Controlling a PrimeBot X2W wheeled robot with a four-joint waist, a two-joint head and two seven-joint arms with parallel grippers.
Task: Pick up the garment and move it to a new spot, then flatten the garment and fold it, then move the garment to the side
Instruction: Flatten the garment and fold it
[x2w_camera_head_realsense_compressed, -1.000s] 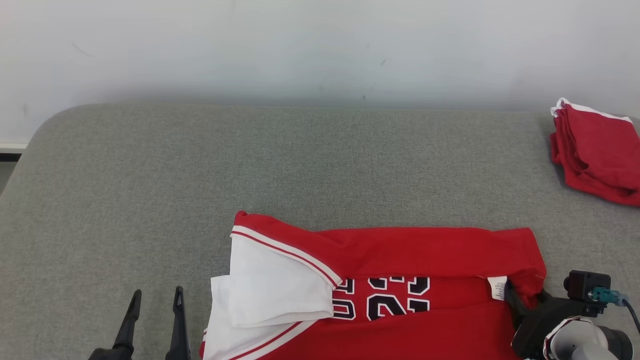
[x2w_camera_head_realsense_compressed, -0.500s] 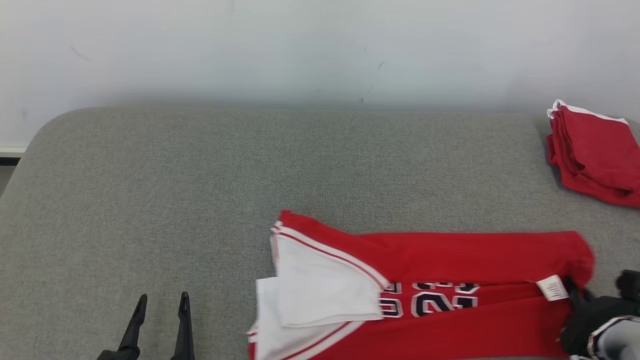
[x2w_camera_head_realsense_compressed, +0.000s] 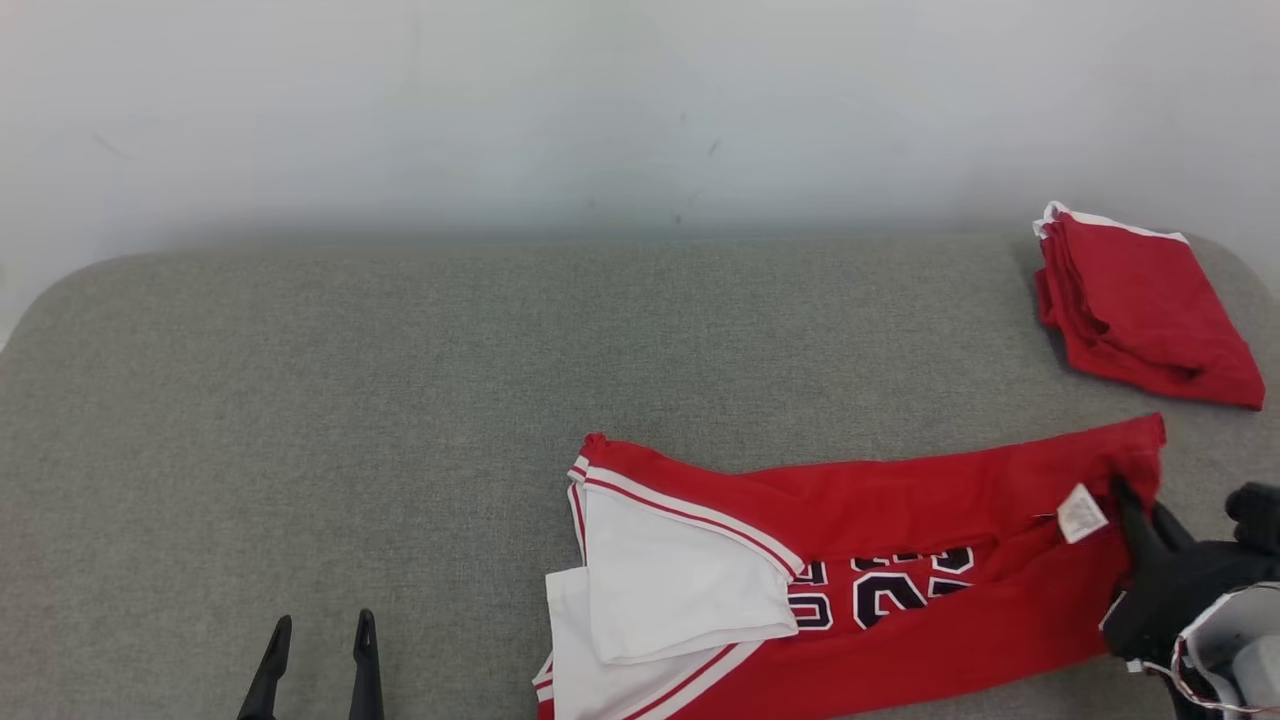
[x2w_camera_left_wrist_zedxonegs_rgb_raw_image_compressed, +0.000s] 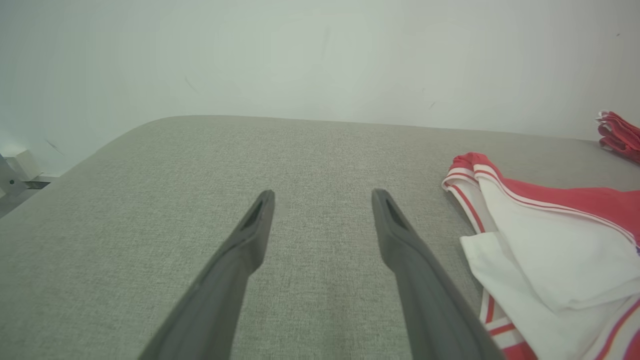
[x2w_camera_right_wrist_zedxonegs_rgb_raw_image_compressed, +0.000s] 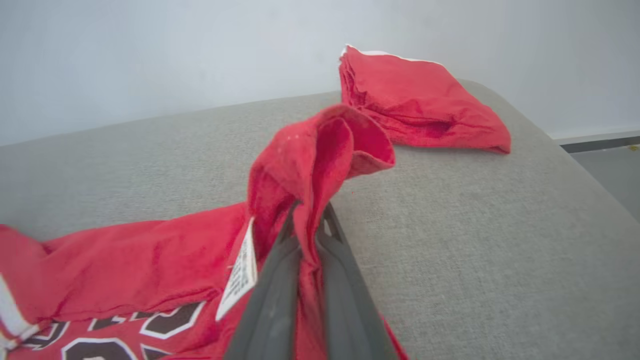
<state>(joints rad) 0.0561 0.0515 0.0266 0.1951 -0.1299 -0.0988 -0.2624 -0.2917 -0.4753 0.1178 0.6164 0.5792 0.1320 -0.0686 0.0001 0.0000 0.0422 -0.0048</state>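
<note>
Pinching the right corner of the one red jersey (x2w_camera_head_realsense_compressed: 900, 500), the right hand (x2w_camera_right_wrist_zedxonegs_rgb_raw_image_compressed: 306, 220) holds it raised; the rest lies near right on the gray desk (x2w_camera_head_realsense_compressed: 400, 400). The left hand (x2w_camera_left_wrist_zedxonegs_rgb_raw_image_compressed: 322, 200), near left, is spread. One folded red garment (x2w_camera_head_realsense_compressed: 1140, 300) lies far right.

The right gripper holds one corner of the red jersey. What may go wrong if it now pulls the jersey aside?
1. The right gripper is shut on only a small bunch at one corner of the jersey, so the folded layers may slide apart.
2. The left gripper is open and apart from the cloth, so the white part may drag and unfold.
3. The folded red garment lies near; the jersey may push it.
</note>
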